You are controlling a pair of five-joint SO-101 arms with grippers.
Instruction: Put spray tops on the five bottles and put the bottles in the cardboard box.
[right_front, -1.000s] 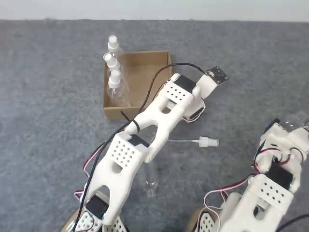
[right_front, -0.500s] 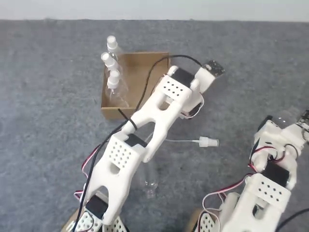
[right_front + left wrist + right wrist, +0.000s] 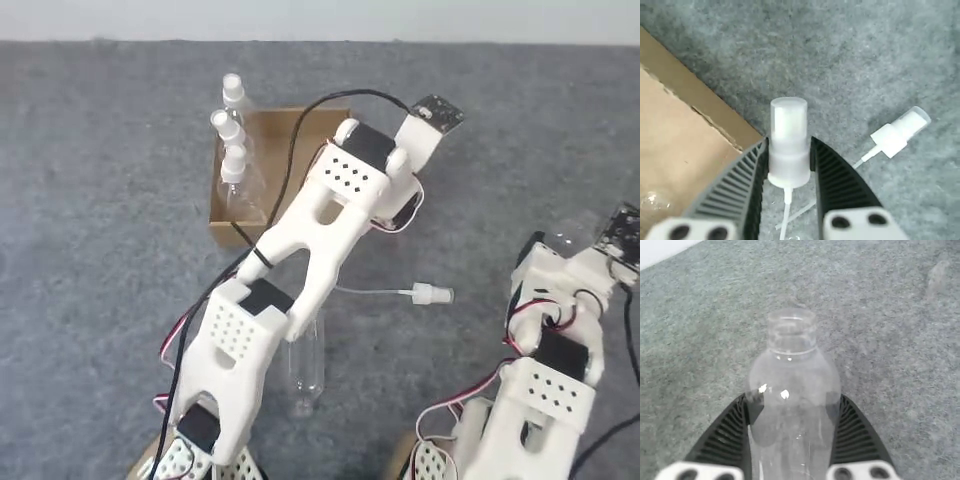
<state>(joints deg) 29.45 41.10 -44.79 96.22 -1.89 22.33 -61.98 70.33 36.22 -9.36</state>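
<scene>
Three clear plastic bottles with white spray tops [image 3: 238,178] stand inside the brown cardboard box [image 3: 290,150], along its left wall in the high view, so two bottles are left to cap. The left fingers [image 3: 742,182] are closed on a white spray top [image 3: 788,145], pinching its collar from both sides. Its thin dip tube [image 3: 785,212] hangs below, over the grey felt-covered counter [image 3: 100,250] just beside a corner of the box. The right fingers [image 3: 722,437] are clamped round the belly of a clear open-necked bottle [image 3: 792,395], held at the right side of the counter and well apart from the held top.

The likely trouble is in the mating. The dip tube is long and slender, and the neck is narrow. If the two arms meet slightly off line, the tube may catch on the rim and bend instead of sliding in. The smooth collar offers little to grip, so a sideways push could twist the top between the fingers. The thin-walled bottle may also buckle or turn when the top is pressed down.

A second white spray top [image 3: 432,293] lies between the arms, and another uncapped clear bottle [image 3: 305,365] lies on its side under the left arm. A low sweep by either arm could knock or roll them out of easy reach.
</scene>
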